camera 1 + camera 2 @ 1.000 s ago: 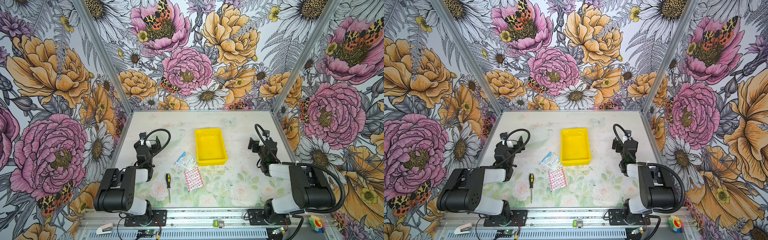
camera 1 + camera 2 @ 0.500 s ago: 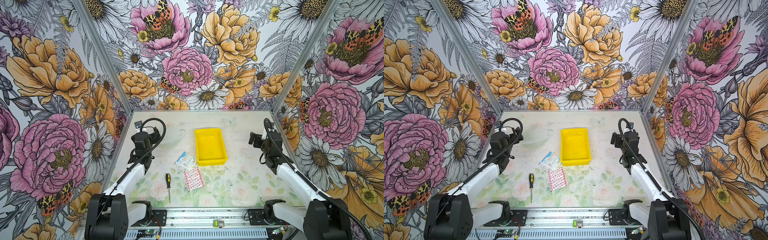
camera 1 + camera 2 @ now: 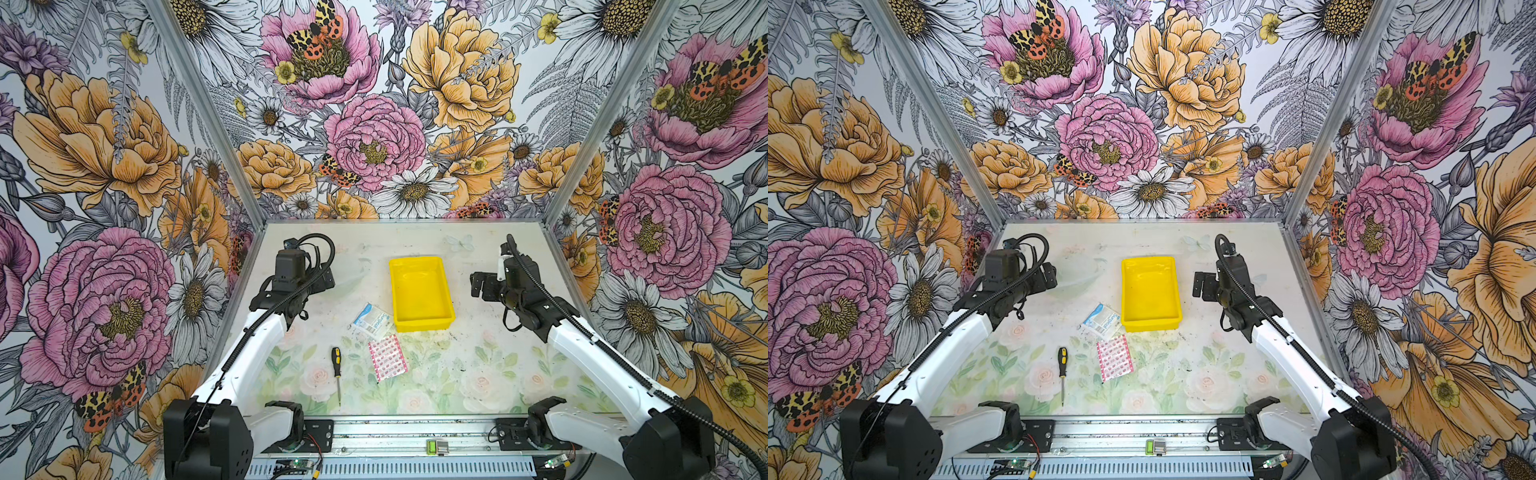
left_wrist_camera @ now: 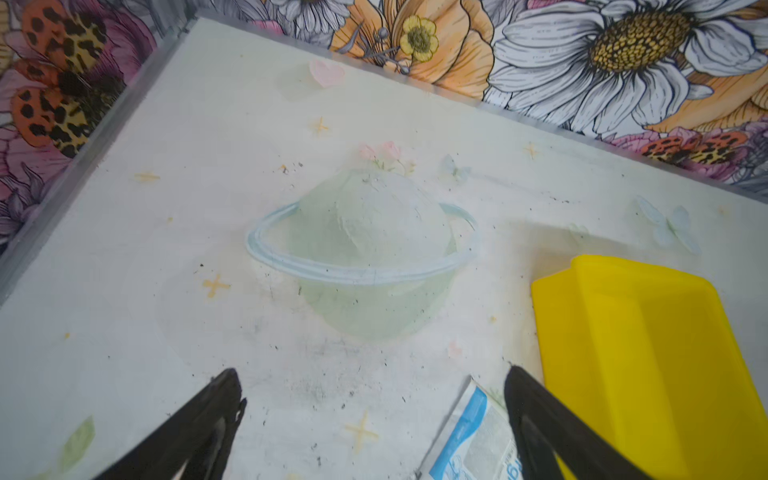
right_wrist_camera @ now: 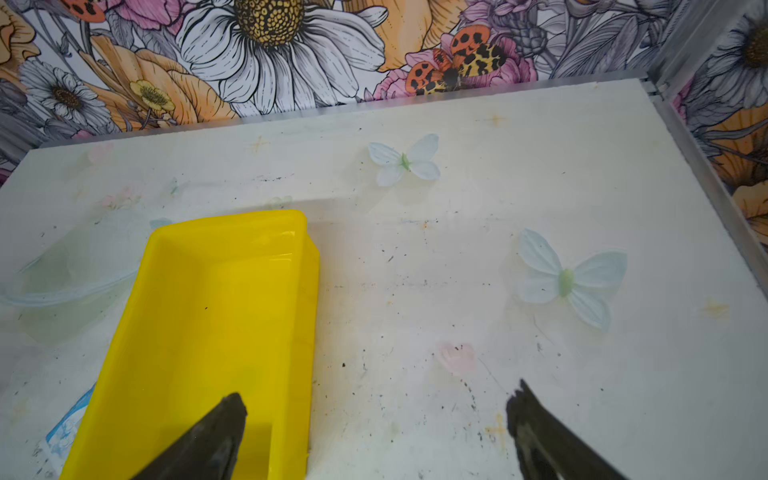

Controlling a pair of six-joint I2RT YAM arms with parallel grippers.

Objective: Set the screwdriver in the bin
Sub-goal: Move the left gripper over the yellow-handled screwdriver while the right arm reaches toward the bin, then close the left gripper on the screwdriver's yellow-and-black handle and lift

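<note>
Left gripper (image 4: 372,374) hangs with black tapered jaws spread wide; the slim screwdriver (image 3: 336,362), black-and-yellow handle and thin steel shaft, lies flat on the flower-printed table (image 3: 478,374), apart from the bin; a glossy blue-white packet (image 3: 372,321) and a pink patterned packet (image 3: 387,363) lie between; the smooth yellow rectangular bin (image 3: 424,325) sits mid-table; right gripper (image 5: 378,392) likewise spread.

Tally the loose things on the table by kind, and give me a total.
Screwdriver: 1
Bin: 1
Packets: 2, the blue-white packet and the pink-patterned packet
Total: 4
</note>
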